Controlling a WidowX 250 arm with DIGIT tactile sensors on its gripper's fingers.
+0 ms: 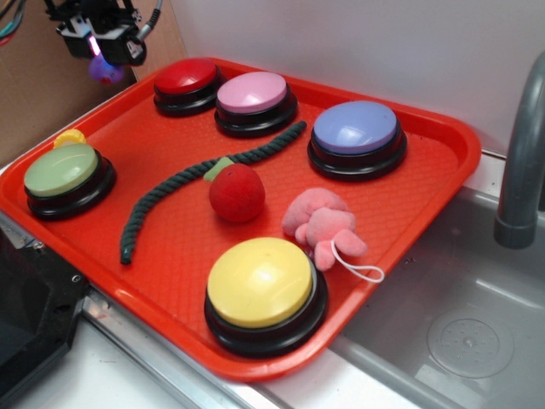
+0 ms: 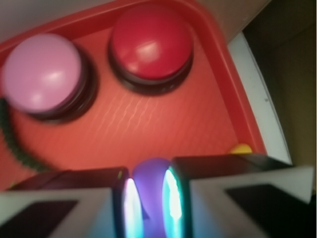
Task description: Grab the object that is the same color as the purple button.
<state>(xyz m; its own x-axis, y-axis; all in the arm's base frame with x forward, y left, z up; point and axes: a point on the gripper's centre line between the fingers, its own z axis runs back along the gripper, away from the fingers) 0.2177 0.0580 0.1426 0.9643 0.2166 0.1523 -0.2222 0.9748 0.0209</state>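
Wrist view shows the gripper (image 2: 148, 198) pinching the object (image 2: 151, 181), a small glossy purple toy, between its two lit pads; the jaws stand close together with the toy filling the gap. Beyond it lie the red tray floor, the pink button (image 2: 42, 74) at about ten o'clock and the red button (image 2: 151, 42) at twelve o'clock. A bit of the yellow toy (image 2: 241, 148) peeks out at three o'clock near the tray (image 2: 233, 84) rim.

Exterior view places the gripper (image 1: 104, 58) up at the eleven o'clock corner of the scene, apparently raised above the tray's (image 1: 443, 170) far left corner, with the purple toy (image 1: 106, 70) hanging just under its fingers. The purple button (image 1: 356, 128) sits well apart, toward two o'clock on the tray, and its cap looks a close colour match to the held toy. The yellow toy (image 1: 70, 136) rests beside the green button (image 1: 61, 169).

By my reading, the grab is essentially done: the right item is clamped and seems clear of the tray surface. All that appears left is to keep the hold secure.
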